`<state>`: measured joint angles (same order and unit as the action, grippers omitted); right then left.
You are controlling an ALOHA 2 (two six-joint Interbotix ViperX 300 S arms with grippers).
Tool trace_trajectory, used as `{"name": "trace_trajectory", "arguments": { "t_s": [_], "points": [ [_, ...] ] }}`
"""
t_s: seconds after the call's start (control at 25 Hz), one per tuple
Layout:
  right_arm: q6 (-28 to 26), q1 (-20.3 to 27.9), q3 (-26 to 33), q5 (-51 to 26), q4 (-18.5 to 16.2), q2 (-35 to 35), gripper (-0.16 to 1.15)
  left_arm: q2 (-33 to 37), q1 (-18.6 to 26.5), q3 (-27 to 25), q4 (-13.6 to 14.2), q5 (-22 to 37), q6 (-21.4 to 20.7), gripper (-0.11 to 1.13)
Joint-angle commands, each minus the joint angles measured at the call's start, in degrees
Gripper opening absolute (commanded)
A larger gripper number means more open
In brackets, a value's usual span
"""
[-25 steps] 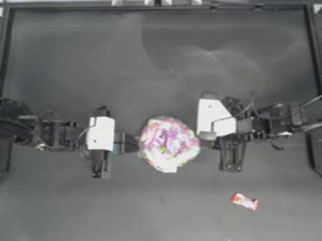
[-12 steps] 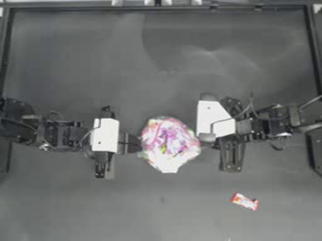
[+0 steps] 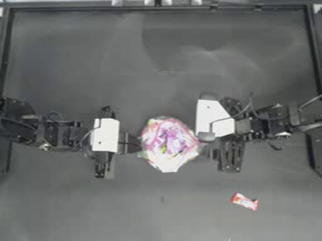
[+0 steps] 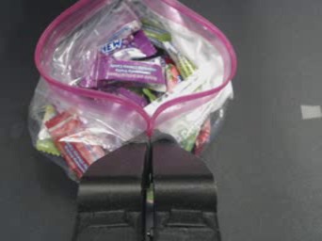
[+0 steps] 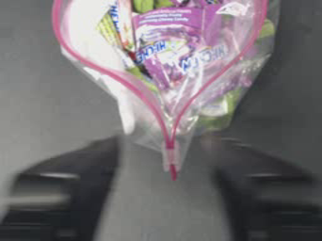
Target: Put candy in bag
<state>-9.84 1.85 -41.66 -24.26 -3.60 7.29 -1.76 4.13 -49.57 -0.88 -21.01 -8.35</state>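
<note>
The bag (image 3: pixel 166 143) is clear plastic with a pink strip along its mouth. It sits mid-table, mouth open, with colourful sweets inside. My left gripper (image 3: pixel 134 143) is shut on the bag's left corner; in the left wrist view the left gripper (image 4: pixel 149 143) pinches the strip where it comes together on the bag (image 4: pixel 135 75). My right gripper (image 3: pixel 203 138) is at the bag's right end, open. In the right wrist view the right gripper (image 5: pixel 170 162) has its jaws wide on either side of the bag's (image 5: pixel 170 66) strip end. The candy (image 3: pixel 245 201), red-orange, lies alone toward the front right.
The dark table (image 3: pixel 157 56) has a raised rim along the back and sides. Both arms reach in level with the bag from left and right. The candy lies in front of the right arm, a short way from it.
The left arm has edged a little to the right, toward the bag. The bag, the candy and the right arm stay where they were.
</note>
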Motion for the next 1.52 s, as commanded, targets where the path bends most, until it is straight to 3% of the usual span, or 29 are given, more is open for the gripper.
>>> {"name": "trace_trajectory", "arguments": {
  "t_s": [0.04, 0.28, 0.52, 0.64, 0.8, 1.0, 1.2, 1.36, 1.52],
  "points": [
    [0.18, -0.09, 1.76, -1.67, 0.53, 1.85, 1.02, 1.67, 0.18, 1.14, -0.09, 0.00, -0.18, 0.04],
    [-0.09, -0.09, 2.37, -7.73, 0.62, 4.04, 1.01, 1.67, 0.18, 1.05, -0.09, 0.18, -0.18, 0.04],
    [-0.88, -1.14, 0.97, -11.51, 4.66, 8.17, 0.99, 1.67, 0.09, 1.05, -0.09, 0.18, -0.18, 0.04],
    [-2.37, -1.49, 0.00, -13.01, 6.42, 10.28, 0.99, 1.76, 0.09, 1.05, -0.09, 0.09, -0.18, 0.04],
    [-6.33, -3.25, -0.97, -15.47, 6.06, 12.30, 0.99, 1.85, 0.09, 1.05, -0.09, 0.18, -0.18, 0.04],
    [-15.03, -7.03, -3.08, -16.87, 3.69, 15.03, 0.92, 1.85, 0.09, 0.97, -0.09, 0.09, -0.18, 0.04],
    [-27.60, -12.22, -5.98, -16.44, -2.02, 17.31, 0.79, 1.85, 0.09, 0.97, -0.09, 0.09, -0.18, 0.04],
    [-36.83, -17.05, -7.56, -15.91, -5.98, 18.02, 0.81, 1.85, 0.09, 1.05, -0.09, 0.09, -0.18, 0.04],
    [-43.15, -21.01, -8.79, -15.91, -7.21, 18.02, 0.85, 1.85, 0.09, 1.05, -0.09, 0.09, -0.26, 0.04]
  ]
}}
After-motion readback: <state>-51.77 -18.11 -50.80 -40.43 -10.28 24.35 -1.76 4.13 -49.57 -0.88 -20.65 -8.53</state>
